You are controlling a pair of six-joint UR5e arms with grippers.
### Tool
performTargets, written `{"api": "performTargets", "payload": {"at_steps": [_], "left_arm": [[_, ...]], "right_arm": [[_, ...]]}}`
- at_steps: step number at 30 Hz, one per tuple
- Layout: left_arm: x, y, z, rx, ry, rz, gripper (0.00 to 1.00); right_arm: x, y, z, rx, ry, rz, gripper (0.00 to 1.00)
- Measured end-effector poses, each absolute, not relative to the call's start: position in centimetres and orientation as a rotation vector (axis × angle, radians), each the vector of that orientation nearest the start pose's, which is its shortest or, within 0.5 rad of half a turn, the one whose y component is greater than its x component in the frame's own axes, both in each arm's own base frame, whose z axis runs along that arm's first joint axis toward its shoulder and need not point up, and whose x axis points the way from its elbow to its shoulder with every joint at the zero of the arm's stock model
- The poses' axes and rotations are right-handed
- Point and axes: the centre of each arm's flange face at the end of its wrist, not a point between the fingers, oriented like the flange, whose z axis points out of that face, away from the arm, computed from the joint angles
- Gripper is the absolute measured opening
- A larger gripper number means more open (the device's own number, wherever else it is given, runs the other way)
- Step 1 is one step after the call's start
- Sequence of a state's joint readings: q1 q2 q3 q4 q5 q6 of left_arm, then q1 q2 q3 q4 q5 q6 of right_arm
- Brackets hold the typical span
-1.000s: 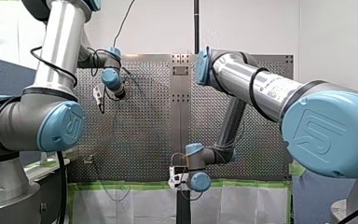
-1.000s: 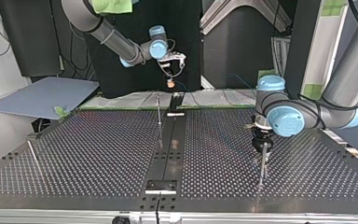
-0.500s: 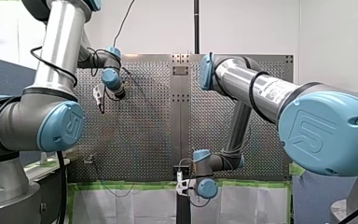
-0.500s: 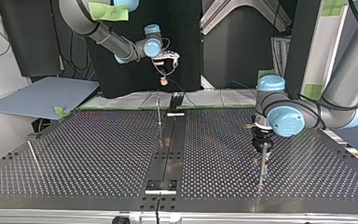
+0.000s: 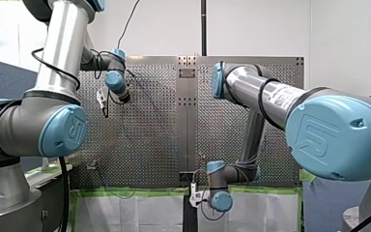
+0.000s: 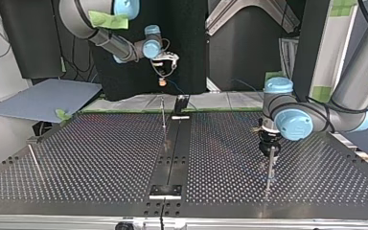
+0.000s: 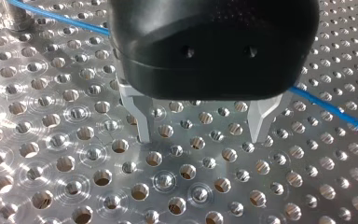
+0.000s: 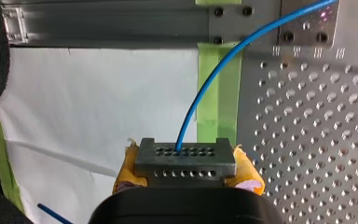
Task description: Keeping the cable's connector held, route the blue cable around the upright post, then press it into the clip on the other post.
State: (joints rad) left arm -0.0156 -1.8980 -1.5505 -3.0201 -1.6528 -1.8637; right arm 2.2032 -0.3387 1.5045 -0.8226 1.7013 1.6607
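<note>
Top view: the table [image 6: 100, 158] carries two thin uprights that matter here, a centre post [image 6: 163, 115] near the far edge and a side post [image 6: 270, 167] at the view's right. My right gripper [image 6: 163, 72] hangs low beyond the far edge and short of the centre post. I judge this swings the line round that post, so routing is under way.

In the right wrist view its yellow pads [image 8: 247, 171] are clamped on the connector [image 8: 185, 157], as the task demands. The cable [image 8: 204, 86] rises from the block and curves away over the table edge.

My left gripper [image 7: 200, 123] sits beside the side post, with metal fingers [image 7: 143, 119] apart and nothing between them. The cable passes behind its body, apart from the fingers, probably in readiness to guide or press.

I cannot make out the clip on either post. The cable is too thin to trace in the front or top view.
</note>
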Motion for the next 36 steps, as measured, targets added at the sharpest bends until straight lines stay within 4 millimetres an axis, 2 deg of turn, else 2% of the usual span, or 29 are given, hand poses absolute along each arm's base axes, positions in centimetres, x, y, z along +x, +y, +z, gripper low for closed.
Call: {"api": "performTargets", "payload": {"at_steps": [4, 11, 21, 27, 36], "left_arm": [[58.8, -13.4, 33.0, -0.302, 1.732, -0.153, 1.0], [58.8, -13.4, 33.0, -0.303, 1.731, -0.153, 1.0], [58.8, -13.4, 33.0, -0.304, 1.731, -0.154, 1.0], [58.8, -13.4, 33.1, -0.306, 1.727, -0.156, 1.0], [58.9, -13.2, 33.1, -0.313, 1.724, -0.158, 1.0]], "right_arm": [[45.2, -42.8, -18.9, 1.839, -1.18, 1.339, 0.0], [43.4, -42.8, -21.1, 1.837, -1.21, 1.31, 0.0], [42.0, -43.5, -22.0, 1.818, -1.236, 1.304, 0.0], [40.9, -42.9, -23.7, 1.822, -1.25, 1.289, 0.0], [39.4, -42.0, -24.4, 1.818, -1.263, 1.274, 0.0]]}}
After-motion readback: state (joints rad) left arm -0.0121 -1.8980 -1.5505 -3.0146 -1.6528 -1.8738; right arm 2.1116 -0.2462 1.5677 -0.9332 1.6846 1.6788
